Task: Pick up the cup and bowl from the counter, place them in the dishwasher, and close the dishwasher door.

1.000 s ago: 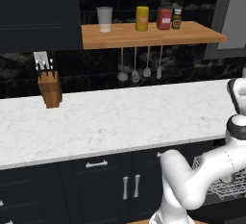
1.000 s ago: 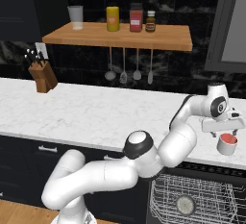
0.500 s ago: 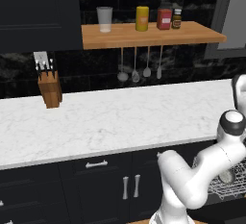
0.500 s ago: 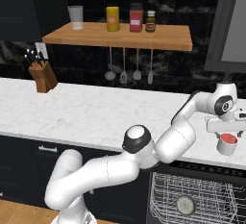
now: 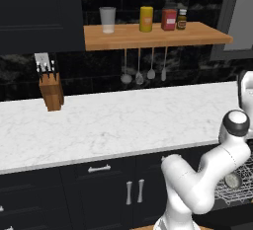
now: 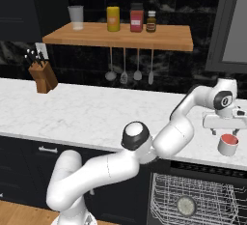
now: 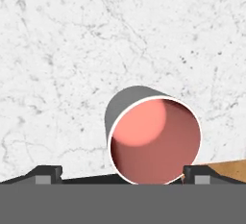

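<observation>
Your two-finger gripper (image 6: 223, 124) hangs released, jaws spread, directly above the small white cylindrical cup with a red inside (image 6: 227, 145). The cup stands upright near the front edge of the white marble counter (image 6: 91, 110), at four o'clock in the right base view. Centre the rim between the fingertips (image 7: 48, 174) before descending; bare marble lies toward nine o'clock.

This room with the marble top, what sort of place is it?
A kitchen, by the look of it: a knife block on the counter, utensils hanging under a shelf, and an open dishwasher.
</observation>
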